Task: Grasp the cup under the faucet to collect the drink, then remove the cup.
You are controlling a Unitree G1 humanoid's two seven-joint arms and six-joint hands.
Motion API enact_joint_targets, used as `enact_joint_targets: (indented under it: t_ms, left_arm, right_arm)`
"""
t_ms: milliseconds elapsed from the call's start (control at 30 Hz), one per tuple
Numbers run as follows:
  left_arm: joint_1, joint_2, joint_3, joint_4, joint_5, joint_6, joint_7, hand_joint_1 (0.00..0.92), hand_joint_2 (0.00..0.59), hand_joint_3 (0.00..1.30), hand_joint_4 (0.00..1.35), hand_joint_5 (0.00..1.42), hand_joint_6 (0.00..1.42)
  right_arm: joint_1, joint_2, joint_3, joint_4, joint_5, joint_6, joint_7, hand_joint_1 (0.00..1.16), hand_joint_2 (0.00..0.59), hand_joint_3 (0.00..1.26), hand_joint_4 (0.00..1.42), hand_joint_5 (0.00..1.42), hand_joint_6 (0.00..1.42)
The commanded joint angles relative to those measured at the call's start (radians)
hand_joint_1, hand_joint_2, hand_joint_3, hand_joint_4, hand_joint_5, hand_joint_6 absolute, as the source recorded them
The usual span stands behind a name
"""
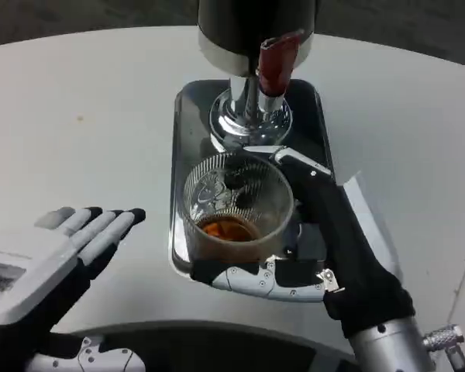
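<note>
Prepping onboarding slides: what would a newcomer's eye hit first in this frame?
The ribbed clear glass cup with amber drink at its bottom, raised above the shiny metal drip tray at centre, gripped by the right hand. Just above it, the chrome drink dispenser with its red tap lever. At lower left, the left hand waits with fingers apart.

The left hand (50, 260) has a white back bearing what looks like a label, while the right hand (325, 248) shows black above a silver forearm (395, 345).
</note>
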Motion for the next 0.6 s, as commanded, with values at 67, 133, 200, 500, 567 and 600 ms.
enact_joint_targets:
  t_ms: [67,133,200,500,567,600]
  left_arm:
    - [0.050,-0.039,0.029,-0.049,0.032,-0.035,0.043,0.000,0.000,0.00,0.00,0.00,0.00]
    - [0.059,-0.049,0.033,-0.059,0.033,-0.046,0.048,0.000,0.000,0.00,0.00,0.00,0.00]
    - [0.070,-0.065,0.032,-0.069,0.042,-0.056,0.056,0.000,0.000,0.00,0.00,0.00,0.00]
    - [0.106,-0.096,0.005,-0.096,0.050,-0.136,0.080,0.000,0.000,0.00,0.00,0.00,0.00]
    - [0.097,-0.098,-0.004,-0.100,0.050,-0.145,0.076,0.000,0.000,0.00,0.00,0.00,0.00]
    - [0.091,-0.099,-0.009,-0.100,0.052,-0.144,0.074,0.000,0.000,0.00,0.00,0.00,0.00]
  right_arm:
    - [0.035,-0.018,0.004,-0.116,0.026,-0.003,0.049,1.16,0.124,0.73,0.94,0.98,1.32]
    - [0.053,-0.026,0.004,-0.159,0.043,0.014,0.079,1.16,0.124,0.73,0.94,0.98,1.32]
    - [0.072,-0.034,0.004,-0.198,0.058,0.032,0.107,1.16,0.124,0.73,0.94,0.98,1.32]
    - [0.115,-0.090,-0.028,-0.302,0.117,0.069,0.202,1.16,0.124,0.73,0.94,0.98,1.34]
    - [0.130,-0.104,-0.042,-0.319,0.138,0.080,0.219,1.16,0.127,0.73,0.94,0.98,1.34]
    - [0.138,-0.108,-0.049,-0.325,0.146,0.084,0.223,1.16,0.128,0.73,0.94,0.98,1.34]
